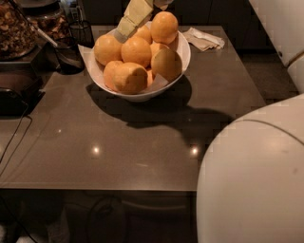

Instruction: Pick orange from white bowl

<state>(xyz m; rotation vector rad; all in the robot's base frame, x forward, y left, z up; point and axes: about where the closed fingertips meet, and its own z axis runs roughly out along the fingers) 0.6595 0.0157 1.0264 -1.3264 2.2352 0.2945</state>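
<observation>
Nearest the camera, the white arm housing (251,180) filled the lower right corner, with the dark table (118,147) extending beyond it. The white bowl (184,56) stood on the far half of the table, heaped with fruit, and the topmost orange (164,27) sat at the rear right of the pile. The gripper (137,14) hung over the bowl's rear left, just beside that orange; it was spread fully open.
</observation>
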